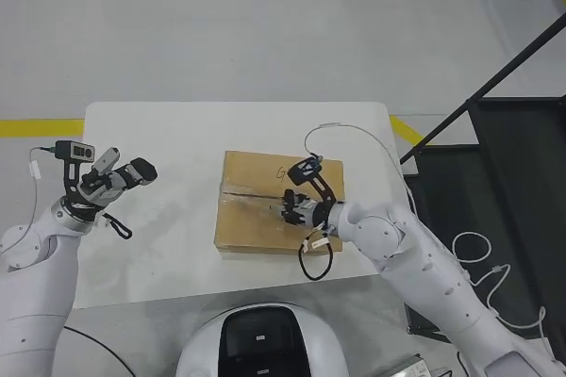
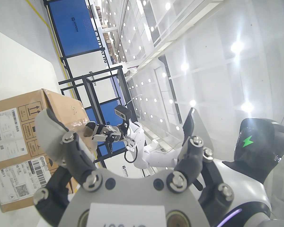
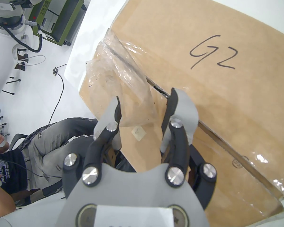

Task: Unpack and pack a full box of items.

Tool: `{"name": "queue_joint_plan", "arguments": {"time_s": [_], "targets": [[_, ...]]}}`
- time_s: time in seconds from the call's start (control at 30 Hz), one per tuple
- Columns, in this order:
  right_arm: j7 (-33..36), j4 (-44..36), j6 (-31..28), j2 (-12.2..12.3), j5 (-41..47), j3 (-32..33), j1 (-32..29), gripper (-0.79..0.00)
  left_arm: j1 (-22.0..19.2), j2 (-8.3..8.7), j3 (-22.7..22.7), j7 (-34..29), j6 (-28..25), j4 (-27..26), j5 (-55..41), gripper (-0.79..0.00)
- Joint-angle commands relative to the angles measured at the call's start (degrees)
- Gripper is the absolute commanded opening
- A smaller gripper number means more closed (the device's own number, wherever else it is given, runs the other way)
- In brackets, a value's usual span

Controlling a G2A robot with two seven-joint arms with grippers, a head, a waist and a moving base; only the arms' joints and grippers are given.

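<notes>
The cardboard box point(image 1: 269, 203) sat closed near the middle of the white table point(image 1: 160, 132); the right gripper point(image 3: 144, 99) hung just over its top seam, fingers spread apart. A curl of peeled clear tape point(image 3: 123, 72) rose between them, fixed to the box at its far end; whether it touched either finger I could not tell. The left gripper point(image 1: 137, 172) was held above the table's left side, well apart from the box, its fingers wide too.

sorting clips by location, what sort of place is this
Probably a factory or warehouse hall: a yellow floor line, blue partition panels, rows of high ceiling lights, and a cardboard box on a table.
</notes>
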Motion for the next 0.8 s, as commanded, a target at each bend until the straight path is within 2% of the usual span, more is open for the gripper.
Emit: {"name": "queue_joint_plan", "arguments": {"time_s": [0.0,0.27,0.77], "targets": [[0.05,-0.72,0.07,0.09,-0.79,0.31,-0.51,-0.785,0.00,0.00,0.00,0.00,0.00,0.00,0.00,0.000],[2.05,-3.30,-1.05,0.61,-0.74,3.39,-1.46,-0.785,0.00,0.00,0.00,0.00,0.00,0.00,0.00,0.000],[6.85,-3.13,-2.99,1.52,1.51,8.47,-2.80,-0.785,0.00,0.00,0.00,0.00,0.00,0.00,0.00,0.000]]}}
